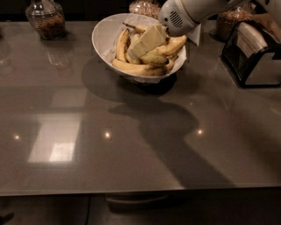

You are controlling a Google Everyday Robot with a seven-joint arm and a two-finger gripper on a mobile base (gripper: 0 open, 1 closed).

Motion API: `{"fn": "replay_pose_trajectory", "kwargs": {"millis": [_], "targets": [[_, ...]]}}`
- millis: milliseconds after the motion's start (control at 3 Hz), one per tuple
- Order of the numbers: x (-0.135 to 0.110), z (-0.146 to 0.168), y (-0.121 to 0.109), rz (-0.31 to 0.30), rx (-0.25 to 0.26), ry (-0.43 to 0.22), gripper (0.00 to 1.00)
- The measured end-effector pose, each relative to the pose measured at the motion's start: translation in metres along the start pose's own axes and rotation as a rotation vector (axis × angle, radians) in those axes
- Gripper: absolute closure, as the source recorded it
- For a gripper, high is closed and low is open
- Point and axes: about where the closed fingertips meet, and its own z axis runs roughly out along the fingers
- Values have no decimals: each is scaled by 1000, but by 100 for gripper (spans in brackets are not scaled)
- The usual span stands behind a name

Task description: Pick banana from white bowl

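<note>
The white bowl (103, 34) stands at the back middle of the grey table and holds several bananas. A plump, duller greenish-yellow banana (154, 58) lies in the bowl's right half, among deeper-yellow bananas (134, 67). My gripper (146, 41) reaches down into the bowl from the upper right. Its cream tip rests on the pile, just above and to the left of the greenish banana. The white arm (184, 13) hides the bowl's far right rim.
A glass jar of brown grains (44, 19) stands at the back left. Two more jars (142, 6) (230, 18) stand behind the bowl. A black holder with white napkins (254, 55) stands to the right of the bowl. The table's front edge (140, 190) runs across the bottom.
</note>
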Motion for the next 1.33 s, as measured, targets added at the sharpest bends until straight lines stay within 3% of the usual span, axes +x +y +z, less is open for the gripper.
{"fn": "replay_pose_trajectory", "kwargs": {"millis": [667,1333], "targets": [[3,26,-8,1,2,55,30],[28,36,-34,42,58,126,35]]}}
